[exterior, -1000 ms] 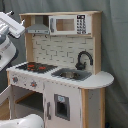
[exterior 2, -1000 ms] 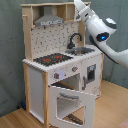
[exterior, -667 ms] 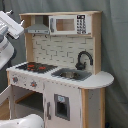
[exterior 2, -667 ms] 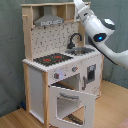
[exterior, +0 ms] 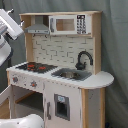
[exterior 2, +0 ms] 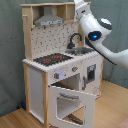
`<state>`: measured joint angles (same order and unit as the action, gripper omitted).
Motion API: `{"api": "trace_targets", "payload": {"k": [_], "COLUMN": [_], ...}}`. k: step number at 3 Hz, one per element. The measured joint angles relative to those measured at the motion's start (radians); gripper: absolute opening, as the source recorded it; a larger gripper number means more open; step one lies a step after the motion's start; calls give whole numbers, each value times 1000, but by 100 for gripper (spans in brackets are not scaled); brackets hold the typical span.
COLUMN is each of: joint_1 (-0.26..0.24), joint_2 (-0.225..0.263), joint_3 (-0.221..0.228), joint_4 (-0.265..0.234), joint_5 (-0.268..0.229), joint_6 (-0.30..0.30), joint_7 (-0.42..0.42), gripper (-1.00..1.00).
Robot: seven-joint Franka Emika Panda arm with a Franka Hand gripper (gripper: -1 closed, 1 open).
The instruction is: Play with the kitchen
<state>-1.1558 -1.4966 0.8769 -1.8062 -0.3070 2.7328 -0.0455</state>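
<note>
At the centre of both exterior views: the kitchen [exterior: 60, 75] [exterior 2: 62, 65], a tall toy unit of pale wood and white panels, stands upright on a wooden floor [exterior 2: 20, 117] before a grey curtain [exterior: 112, 45].
Counter: the black-red hob [exterior: 36, 66] [exterior 2: 51, 59] lies beside the grey sink [exterior: 70, 74] [exterior 2: 82, 50], with the black faucet [exterior: 83, 59] [exterior 2: 75, 39] arching over the sink's back edge.
Upper part: a grey hood [exterior: 37, 29] [exterior 2: 50, 20] hangs above the hob; in the first exterior view a microwave panel [exterior: 69, 24] sits beside it under the top shelf.
Back wall: white, with a brick pattern [exterior: 57, 50].
Knobs: a row of knobs [exterior: 33, 84] [exterior 2: 64, 73] runs along the front below the hob.
Oven door: in the second exterior view the oven door [exterior 2: 72, 105] hangs open, swung outward to the side; in the first exterior view's left the space under the hob looks open.
Arm: the white arm [exterior 2: 97, 32] reaches in from the second exterior view's right, its upper end near the kitchen's top corner above the sink; a white part of it [exterior: 10, 25] shows at the first exterior view's left edge.
Fingers: they are spread.
</note>
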Motion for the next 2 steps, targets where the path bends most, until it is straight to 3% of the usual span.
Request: {"api": "trace_targets", "payload": {"k": [2], "joint_1": [-29], "joint_2": [35], "joint_3": [56], "joint_4": [97], "joint_5": [0], "joint_6": [-168], "joint_7": [157], "gripper": [100]}}
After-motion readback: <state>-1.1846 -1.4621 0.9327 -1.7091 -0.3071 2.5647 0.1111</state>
